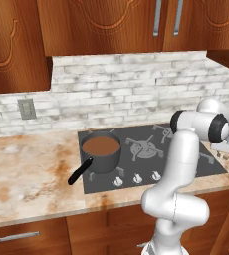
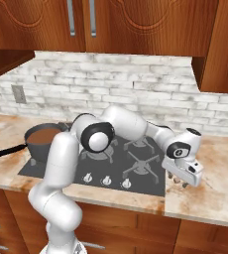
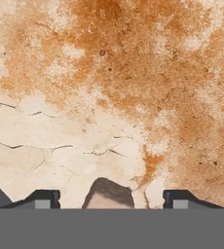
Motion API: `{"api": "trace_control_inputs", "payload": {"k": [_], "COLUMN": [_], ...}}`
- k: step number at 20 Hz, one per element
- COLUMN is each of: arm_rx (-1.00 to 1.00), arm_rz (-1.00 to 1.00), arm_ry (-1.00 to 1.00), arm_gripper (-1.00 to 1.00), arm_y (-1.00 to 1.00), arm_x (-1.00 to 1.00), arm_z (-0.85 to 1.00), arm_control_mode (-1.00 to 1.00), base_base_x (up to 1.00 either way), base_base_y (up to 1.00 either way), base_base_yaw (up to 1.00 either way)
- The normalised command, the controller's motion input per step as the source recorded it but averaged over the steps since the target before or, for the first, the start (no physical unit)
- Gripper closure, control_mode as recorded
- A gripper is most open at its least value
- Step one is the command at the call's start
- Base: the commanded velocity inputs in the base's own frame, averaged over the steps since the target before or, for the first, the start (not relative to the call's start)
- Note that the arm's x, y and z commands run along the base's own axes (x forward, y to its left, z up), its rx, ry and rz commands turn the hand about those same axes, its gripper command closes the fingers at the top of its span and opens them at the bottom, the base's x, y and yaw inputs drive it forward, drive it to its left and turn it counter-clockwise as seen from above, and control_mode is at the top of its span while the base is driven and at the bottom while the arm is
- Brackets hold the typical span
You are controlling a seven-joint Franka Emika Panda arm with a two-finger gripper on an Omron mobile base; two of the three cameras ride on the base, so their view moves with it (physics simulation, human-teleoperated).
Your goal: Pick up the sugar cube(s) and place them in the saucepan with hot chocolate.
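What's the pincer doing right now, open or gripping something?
Pincer: open, tips spread low over the countertop, with a small brownish thing between them, not gripped.

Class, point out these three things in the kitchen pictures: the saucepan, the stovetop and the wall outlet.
saucepan (image 1: 105,160), left base view, on its grey side wall.
stovetop (image 1: 183,168), left base view, on bare black surface.
wall outlet (image 1: 26,108), left base view, on its plate's middle.

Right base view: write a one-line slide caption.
White arm reaching right of the cooktop, pincer low over the marbled counter; saucepan with hot chocolate waits far left.
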Motion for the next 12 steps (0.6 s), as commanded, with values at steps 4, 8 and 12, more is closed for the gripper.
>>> {"api": "trace_control_inputs", "payload": {"k": [4, 8, 12], "arm_rx": [0.00, 0.00, 0.00], "arm_rz": [0.00, 0.00, 0.00], "arm_ry": [0.00, 0.00, 0.02], "arm_gripper": [1.00, 1.00, 1.00], "arm_y": [0.00, 0.00, 0.00], "arm_x": [0.00, 0.00, 0.00], "arm_z": [-0.13, -0.11, -0.08], "arm_control_mode": [-1.00, -1.00, -1.00], "base_base_x": [0.00, 0.00, 0.00], "base_base_y": [0.00, 0.00, 0.00], "base_base_yaw": [0.00, 0.00, 0.00]}}
